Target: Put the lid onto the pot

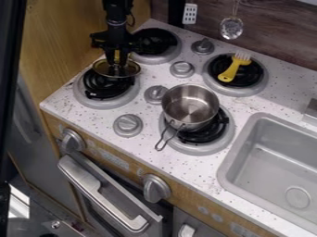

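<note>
The claw [117, 60] is pinched on the top of the lid [130, 70]. The lid hangs over a burner [106, 88], and it looks almost flat. The pot [190, 105] is at 4 o'clock from the lid. It sits partly on another burner [208, 140], with its top open. Its handle [166, 139] points to 7 o'clock. A dial [156, 94] sticks up from the desk [86, 114] just beside the pot, at 10 o'clock.

The lid is off the pot, so I think the step now is to take it there. About half the job looks done, since the lid is up in the claw.

To do it well, lift the lid a bit first, so it clears the dial and the pot's rim. Then move it toward 4 o'clock and stop when it is right over the pot. Keep it flat all the way. Line up the edges all around, then go down slow and straight. Let go only when the lid sits on the rim.

If the lid comes in too low, it could bump the pot and push it toward the sink [272, 134]. If it tips, it could slide off or drop in on one side. The lid looks smooth, so a loose pinch might let it turn.
</note>
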Tool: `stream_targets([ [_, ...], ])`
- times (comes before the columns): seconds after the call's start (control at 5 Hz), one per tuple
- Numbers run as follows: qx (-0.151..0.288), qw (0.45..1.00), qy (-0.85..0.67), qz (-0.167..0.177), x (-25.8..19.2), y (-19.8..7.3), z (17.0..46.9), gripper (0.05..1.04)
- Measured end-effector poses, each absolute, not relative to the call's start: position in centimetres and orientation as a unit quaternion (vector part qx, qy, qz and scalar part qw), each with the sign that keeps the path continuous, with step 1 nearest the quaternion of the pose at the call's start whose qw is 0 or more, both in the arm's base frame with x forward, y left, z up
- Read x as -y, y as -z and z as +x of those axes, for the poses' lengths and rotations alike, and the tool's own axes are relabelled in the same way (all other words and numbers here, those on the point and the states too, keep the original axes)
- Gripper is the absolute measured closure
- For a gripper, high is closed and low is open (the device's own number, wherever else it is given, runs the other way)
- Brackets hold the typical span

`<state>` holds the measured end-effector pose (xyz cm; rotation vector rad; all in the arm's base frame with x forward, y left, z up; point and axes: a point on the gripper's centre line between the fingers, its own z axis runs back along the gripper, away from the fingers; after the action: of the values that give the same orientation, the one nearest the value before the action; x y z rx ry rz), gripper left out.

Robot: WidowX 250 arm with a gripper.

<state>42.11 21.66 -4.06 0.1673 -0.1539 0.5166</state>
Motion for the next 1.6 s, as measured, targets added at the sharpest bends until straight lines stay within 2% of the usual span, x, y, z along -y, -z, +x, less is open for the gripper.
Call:
stream_targets([
  [0.2, 0.074, 0.962, -0.251, 0.077, -21.1, 3.8, 41.6, 0.814],
  [0.4, 0.085, 0.965, -0.237, 0.079, -19.7, 1.8, 40.7, 0.815],
  [0.6, 0.134, 0.965, -0.211, 0.079, -16.8, -1.7, 40.7, 0.815],
  [0.8, 0.151, 0.969, -0.184, 0.07, -13.2, -2.9, 40.1, 0.815],
  [1.2, 0.111, 0.982, -0.149, 0.042, -6.4, -0.7, 37.0, 0.815],
  [1.6, 0.105, 0.987, -0.12, 0.015, -2.1, 0.5, 36.3, 0.815],
])
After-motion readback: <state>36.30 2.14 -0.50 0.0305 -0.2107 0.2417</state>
